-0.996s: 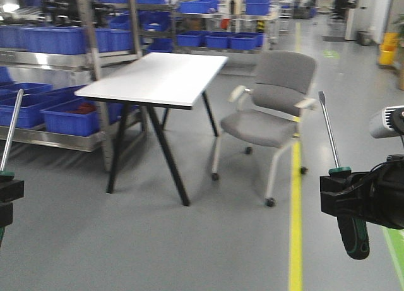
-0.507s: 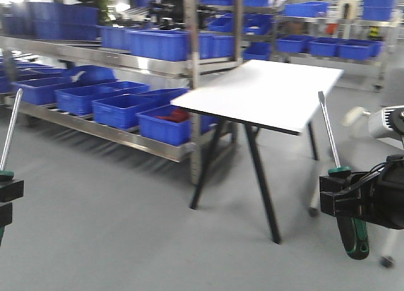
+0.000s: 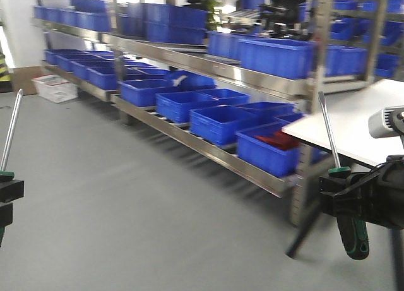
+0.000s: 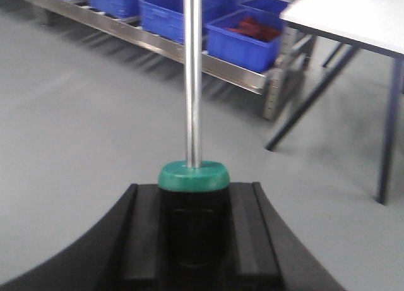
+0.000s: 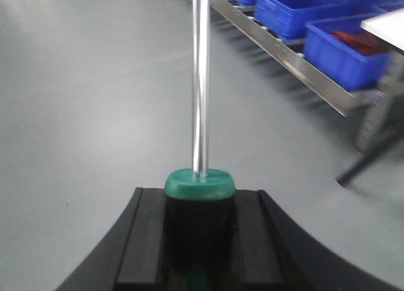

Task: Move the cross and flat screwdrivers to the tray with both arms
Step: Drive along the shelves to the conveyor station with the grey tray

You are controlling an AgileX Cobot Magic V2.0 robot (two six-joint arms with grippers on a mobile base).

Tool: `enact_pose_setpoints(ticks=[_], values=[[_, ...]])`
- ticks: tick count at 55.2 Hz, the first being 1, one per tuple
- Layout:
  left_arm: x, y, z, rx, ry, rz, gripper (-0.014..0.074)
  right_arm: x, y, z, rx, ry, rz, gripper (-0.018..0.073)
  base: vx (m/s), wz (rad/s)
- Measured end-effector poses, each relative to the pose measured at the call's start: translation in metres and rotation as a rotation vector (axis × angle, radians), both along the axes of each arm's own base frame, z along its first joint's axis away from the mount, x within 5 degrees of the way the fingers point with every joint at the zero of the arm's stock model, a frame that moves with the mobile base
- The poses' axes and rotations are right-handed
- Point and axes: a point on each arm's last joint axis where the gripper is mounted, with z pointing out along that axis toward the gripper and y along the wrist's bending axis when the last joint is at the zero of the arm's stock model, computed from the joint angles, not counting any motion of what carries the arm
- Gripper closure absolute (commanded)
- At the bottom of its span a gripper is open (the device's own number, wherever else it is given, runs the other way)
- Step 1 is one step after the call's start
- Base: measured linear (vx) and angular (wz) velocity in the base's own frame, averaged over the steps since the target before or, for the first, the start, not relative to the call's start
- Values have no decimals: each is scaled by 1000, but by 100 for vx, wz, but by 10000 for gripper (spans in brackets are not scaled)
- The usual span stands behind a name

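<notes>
Right now both arms are loaded. On the left wrist camera, the left gripper (image 4: 192, 237) has its black fingers closed against the dark handle of the left screwdriver (image 4: 192, 83). The green collar sits just above the fingers, and the bright steel shaft runs straight up out of frame. The right wrist camera shows much the same. The right gripper (image 5: 199, 240) is clamped on the handle of the right screwdriver (image 5: 201, 83), with the green collar just clear of the fingers and the shaft pointing away from the wrist.

From the front camera, each tool stands nearly upright at its own edge of the picture, the two well apart. The right one leans slightly left, and its black-and-green handle hangs below the gripper. Its tip looks flattened. I cannot tell the shape of the left tip.

Between the two tools I see grey floor (image 3: 126, 228) and a long metal rack (image 3: 208, 67) stacked with blue bins (image 3: 221, 124). One bin (image 3: 278, 146) holds something red. A white table (image 3: 360, 130) juts in at the right, behind the right screwdriver. A pale crate (image 3: 55, 88) sits on the floor at far left.

Any marking on the handles or bins is too blurred to read.
</notes>
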Motion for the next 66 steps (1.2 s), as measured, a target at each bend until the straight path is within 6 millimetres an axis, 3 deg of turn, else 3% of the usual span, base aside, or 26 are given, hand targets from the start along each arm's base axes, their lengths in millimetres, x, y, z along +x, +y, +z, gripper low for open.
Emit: enact_pose_setpoints(ticks=[36,66], values=[[0,0,0,0,1,0,599,0,0,0,0,0,0,567,62,56],[0,0,0,0,2,-1,599,0,0,0,1,0,0,567,64,29]])
